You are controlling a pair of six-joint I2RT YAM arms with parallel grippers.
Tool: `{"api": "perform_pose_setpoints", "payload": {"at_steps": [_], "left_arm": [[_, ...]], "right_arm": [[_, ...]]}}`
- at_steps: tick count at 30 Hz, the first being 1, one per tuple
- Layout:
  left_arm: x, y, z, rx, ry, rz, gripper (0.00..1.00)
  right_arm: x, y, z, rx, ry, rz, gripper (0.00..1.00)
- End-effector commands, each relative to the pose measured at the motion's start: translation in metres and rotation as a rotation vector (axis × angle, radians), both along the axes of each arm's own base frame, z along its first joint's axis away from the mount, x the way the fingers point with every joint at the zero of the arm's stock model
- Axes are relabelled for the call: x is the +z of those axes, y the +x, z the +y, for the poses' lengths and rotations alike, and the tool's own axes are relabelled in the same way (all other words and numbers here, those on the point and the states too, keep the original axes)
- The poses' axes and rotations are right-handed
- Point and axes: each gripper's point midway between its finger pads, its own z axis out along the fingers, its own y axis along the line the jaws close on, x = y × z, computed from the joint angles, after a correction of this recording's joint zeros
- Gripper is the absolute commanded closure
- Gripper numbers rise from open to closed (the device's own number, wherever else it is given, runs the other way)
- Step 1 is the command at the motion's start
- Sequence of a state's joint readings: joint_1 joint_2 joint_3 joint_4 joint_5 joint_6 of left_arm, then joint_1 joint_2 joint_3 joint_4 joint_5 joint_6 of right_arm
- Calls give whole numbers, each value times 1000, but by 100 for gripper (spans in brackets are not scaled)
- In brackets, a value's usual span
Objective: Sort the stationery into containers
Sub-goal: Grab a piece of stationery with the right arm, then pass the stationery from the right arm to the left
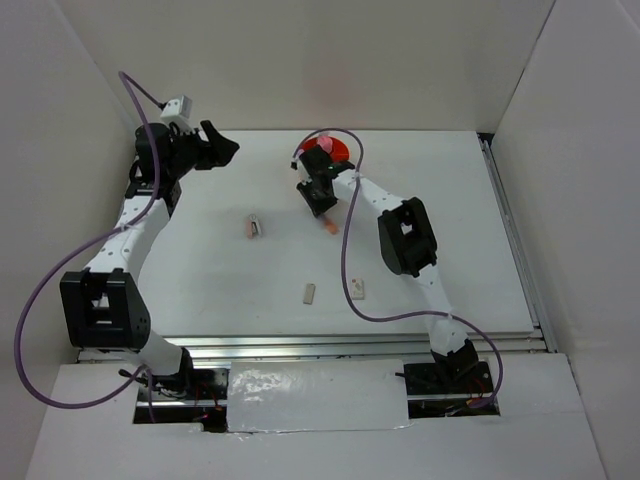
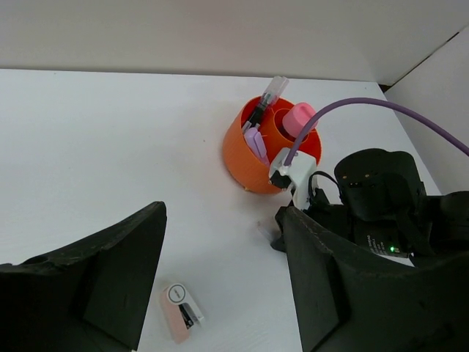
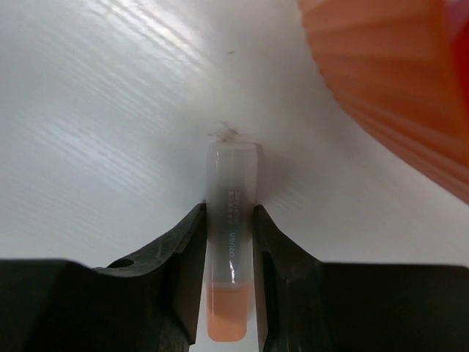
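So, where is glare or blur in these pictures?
Top external view: glare on the shiny strip at the near edge. Right wrist view: round orange plastic tub blurred, orange-pink marker soft. Left wrist view: white table evenly lit, left gripper's black fingers featureless.

Glossy ribbed orange plast. tub (image 3: 396, 81), frosted semi-clear plast. marker (image 3: 232, 220), matt fine-grained wht table (image 3: 110, 110)

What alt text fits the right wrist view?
The right gripper clamps an orange-pink marker from both sides, its clear cap pointing away over the white table. The ribbed wall of the orange tub fills the upper right corner.
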State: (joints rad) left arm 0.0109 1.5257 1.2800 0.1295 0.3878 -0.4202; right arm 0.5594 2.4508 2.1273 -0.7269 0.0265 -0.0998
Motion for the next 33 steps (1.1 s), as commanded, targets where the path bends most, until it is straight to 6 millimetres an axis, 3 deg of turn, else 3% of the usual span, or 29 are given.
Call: {"api": "perform_pose_setpoints", "payload": {"at_steps": [1,2,3,4,5,7,8,9,10,11,12,13,14,15,18,19,20,21,27,29,30,33], "left_arm": [[41,-15,2,-48,25,-157,23],[45,-19,3,-67,44,-185,23],[54,-27,1,-103,114,-252,23],[56,-35,-7,-166,165,-297,24],[64,-47,-12,-214,291,-392,24],[64,-67,-24,-318,458,-484,24],[63,-82,-45,-398,528,-536,24],[68,-98,-50,-445,703,-663,24],[51,-115,-70,-551,757,-677,23],[56,-133,-77,-602,912,-807,23],[40,-144,-84,-657,967,-829,23],[25,-162,-104,-749,1004,-861,22],[27,-175,-112,-779,1079,-955,21],[13,-183,-120,-816,1093,-966,19],[-2,-211,-158,-945,1158,-1064,19],[-9,-230,-180,-1025,1155,-1104,19],[-23,-230,-186,-1078,1216,-1083,20],[-30,-246,-204,-1154,1221,-1114,21],[-62,-253,-259,-1285,1272,-1178,21],[-59,-252,-271,-1297,1253,-1195,21],[-70,-250,-278,-1327,1246,-1169,20],[-72,-244,-295,-1324,1237,-1163,20]], "right_arm": [[22,-26,20,44,45,32,91],[28,-30,19,31,63,42,98],[57,-35,22,11,118,20,99],[60,-49,19,12,136,54,100],[95,-54,17,17,181,9,100],[102,-74,6,-15,203,36,100],[113,-81,4,-13,224,32,100],[135,-89,-2,-23,251,10,100],[131,-97,-12,-40,246,35,100],[147,-103,-18,-48,270,19,100],[148,-107,-25,-83,285,32,100],[138,-112,-39,-121,275,60,100],[150,-117,-46,-137,306,46,100],[138,-124,-54,-169,302,78,100],[136,-129,-77,-283,325,104,100],[137,-131,-83,-324,338,105,100],[143,-131,-90,-350,352,95,100],[140,-135,-94,-388,359,117,100],[143,-147,-103,-515,398,180,100],[145,-152,-102,-524,423,210,100],[146,-154,-99,-521,441,232,100],[146,-159,-94,-536,478,283,100]]}}
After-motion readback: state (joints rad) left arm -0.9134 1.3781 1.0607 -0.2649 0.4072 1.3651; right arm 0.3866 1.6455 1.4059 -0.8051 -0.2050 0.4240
